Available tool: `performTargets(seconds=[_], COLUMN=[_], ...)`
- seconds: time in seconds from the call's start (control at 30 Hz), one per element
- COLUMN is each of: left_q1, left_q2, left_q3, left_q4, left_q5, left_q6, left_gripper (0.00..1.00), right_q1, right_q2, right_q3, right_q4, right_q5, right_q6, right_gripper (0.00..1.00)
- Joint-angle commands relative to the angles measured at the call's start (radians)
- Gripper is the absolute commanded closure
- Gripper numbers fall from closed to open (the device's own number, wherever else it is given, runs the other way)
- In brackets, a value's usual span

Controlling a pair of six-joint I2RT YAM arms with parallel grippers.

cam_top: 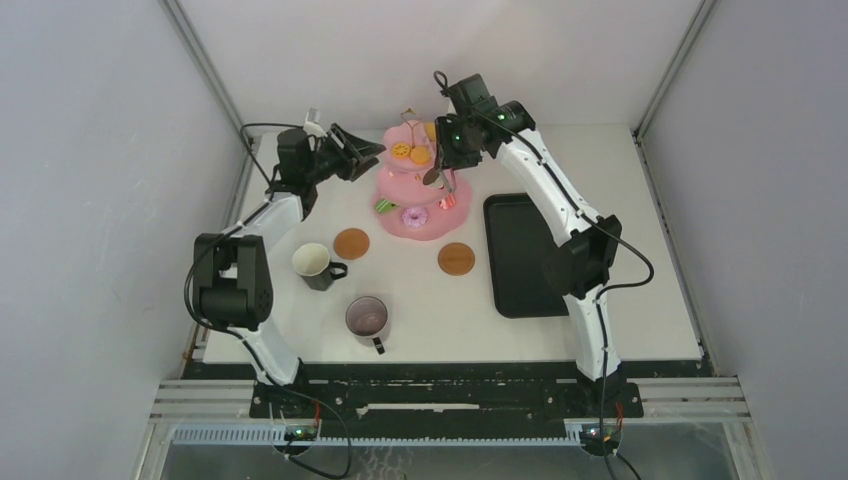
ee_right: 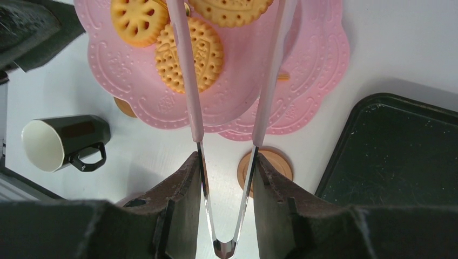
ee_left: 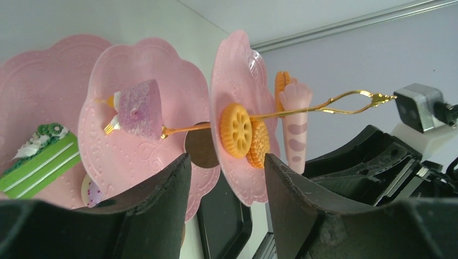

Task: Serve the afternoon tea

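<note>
top view: pink cake stand (cam_top: pixel 425 215) at back centre of table, two mugs (cam_top: pixel 318 265) and two coasters (cam_top: pixel 351 243) in front. l gripper (cam_top: pixel 370 152) just left of stand, r gripper (cam_top: pixel 447 160) above it. l wrist: fingers (ee_left: pixel 162 216) apart, nothing between; biscuits (ee_left: pixel 236 129) on top tier beyond. r wrist: fingers clamped on tongs (ee_right: pixel 186 81), tong arms over biscuits.

The cake stand (cam_top: pixel 440 228) sits at the back, the tray (cam_top: pixel 525 260) to its right, two coasters (cam_top: pixel 351 243) and two mugs (cam_top: pixel 318 265) before it.
</note>
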Motion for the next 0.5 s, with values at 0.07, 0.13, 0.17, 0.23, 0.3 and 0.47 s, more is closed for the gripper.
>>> performTargets(seconds=[0.07, 0.13, 0.17, 0.23, 0.3, 0.47], left_q1=[-0.006, -0.010, -0.012, -0.015, -0.018, -0.026], left_q2=[-0.077, -0.080, -0.080, -0.081, -0.081, -0.080], left_q3=[-0.074, -0.082, -0.084, -0.087, -0.086, -0.086], left_q4=[0.052, 0.052, 0.052, 0.052, 0.052, 0.052], left_q5=[-0.034, -0.035, -0.036, -0.035, -0.034, -0.033], left_q6=[0.005, 0.007, 0.008, 0.009, 0.008, 0.007], left_gripper=[0.43, 0.43, 0.43, 0.43, 0.43, 0.43], right_q1=[0.005, 0.005, 0.005, 0.005, 0.005, 0.000], right_q2=[0.005, 0.007, 0.009, 0.009, 0.009, 0.006], right_q3=[0.070, 0.073, 0.075, 0.075, 0.076, 0.073], right_q4=[0.049, 0.055, 0.059, 0.064, 0.065, 0.060], right_q5=[-0.009, -0.015, -0.018, -0.021, -0.020, -0.016], right_q6=[-0.013, -0.013, -0.012, -0.014, -0.014, -0.014], right_gripper=[0.84, 0.82, 0.79, 0.72, 0.66, 0.59])
